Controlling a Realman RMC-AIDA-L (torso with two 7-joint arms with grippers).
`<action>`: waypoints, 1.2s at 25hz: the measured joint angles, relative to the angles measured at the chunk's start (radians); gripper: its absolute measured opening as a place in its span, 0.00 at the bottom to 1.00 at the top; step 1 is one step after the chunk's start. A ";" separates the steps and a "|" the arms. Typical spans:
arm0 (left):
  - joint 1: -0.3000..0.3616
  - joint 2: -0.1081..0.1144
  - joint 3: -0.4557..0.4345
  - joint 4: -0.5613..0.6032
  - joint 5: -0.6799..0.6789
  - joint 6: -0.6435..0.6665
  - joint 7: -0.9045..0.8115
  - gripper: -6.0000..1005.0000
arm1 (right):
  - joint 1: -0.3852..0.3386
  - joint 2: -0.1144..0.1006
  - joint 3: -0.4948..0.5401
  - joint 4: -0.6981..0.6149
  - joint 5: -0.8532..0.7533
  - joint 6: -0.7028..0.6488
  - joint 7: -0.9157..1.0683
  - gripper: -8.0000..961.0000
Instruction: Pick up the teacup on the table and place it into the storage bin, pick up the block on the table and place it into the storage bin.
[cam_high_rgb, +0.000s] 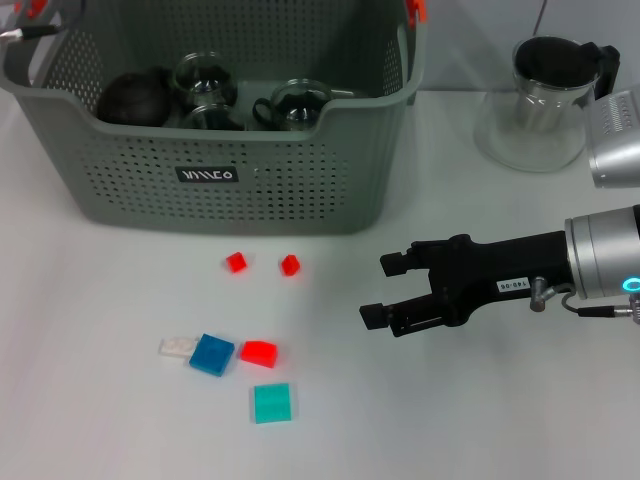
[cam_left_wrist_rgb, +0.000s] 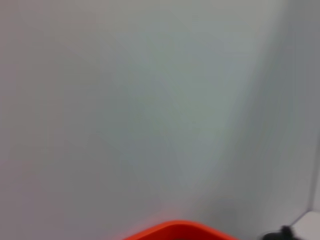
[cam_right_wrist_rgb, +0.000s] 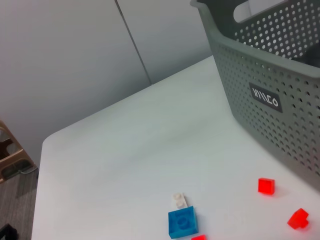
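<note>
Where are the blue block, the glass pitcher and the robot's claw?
blue block (cam_high_rgb: 211, 354), head view, top face.
glass pitcher (cam_high_rgb: 535, 115), head view, clear body.
right claw (cam_high_rgb: 388, 290), head view, gap between open fingertips.

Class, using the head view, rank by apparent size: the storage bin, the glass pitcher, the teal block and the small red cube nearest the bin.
1. storage bin
2. glass pitcher
3. teal block
4. small red cube

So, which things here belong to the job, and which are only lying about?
Job:
- bin
- teacups already in the bin
- blocks on the table: two small red, blue, flat red, teal, white
- right claw, open, beside the blocks

Lying about:
- pitcher, right of the bin
- dark round thing in the bin
</note>
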 joint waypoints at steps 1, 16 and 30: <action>-0.002 0.000 0.042 -0.003 0.005 -0.048 -0.019 0.50 | 0.000 0.000 0.000 0.000 0.000 0.000 0.000 0.98; 0.103 -0.040 0.185 0.312 -0.030 0.416 -0.062 0.81 | -0.017 -0.003 0.002 0.000 -0.001 -0.003 -0.008 0.99; 0.297 -0.115 0.531 0.532 0.409 0.592 0.052 0.95 | -0.031 -0.007 -0.001 0.000 -0.003 -0.003 -0.007 0.98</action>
